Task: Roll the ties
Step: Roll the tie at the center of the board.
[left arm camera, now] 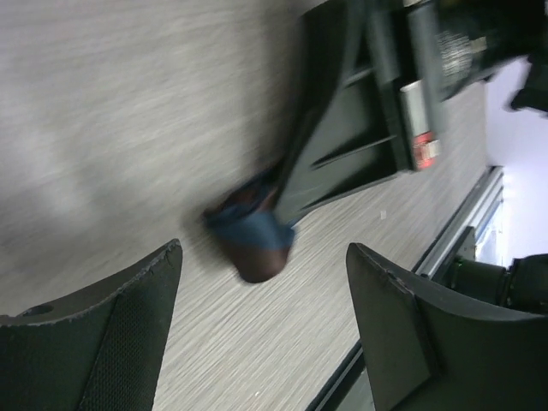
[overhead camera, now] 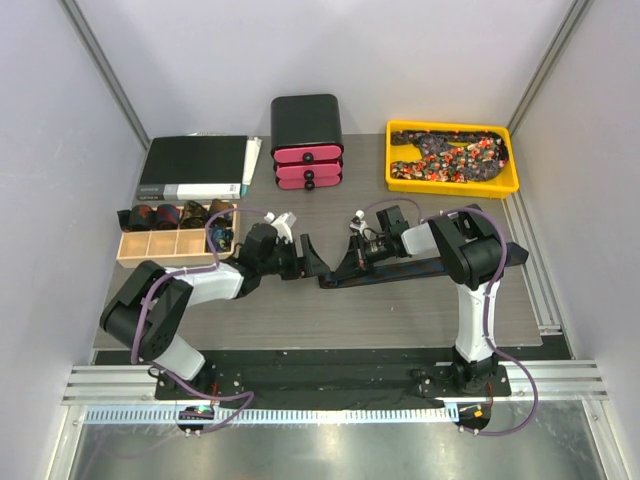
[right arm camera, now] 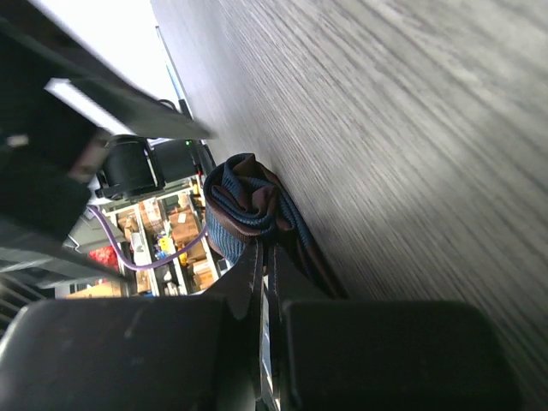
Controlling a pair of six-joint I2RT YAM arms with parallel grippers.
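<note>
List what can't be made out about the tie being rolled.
Top view: rolled end of the tie, crowded between left fingers and right fingers, too small.
Left wrist: motion blur; turns in the roll uncountable.
Right wrist: right fingers cover the tie behind the roll.
Top view: patterned ties in yellow tray tangled; count unclear.

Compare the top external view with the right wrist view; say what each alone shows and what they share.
Top only: the yellow tray of speckled ties and the drawer unit. Right wrist only: blue and brown folds in the tie's rolled end. Both: the right hand shut on that tie, on the table.
</note>
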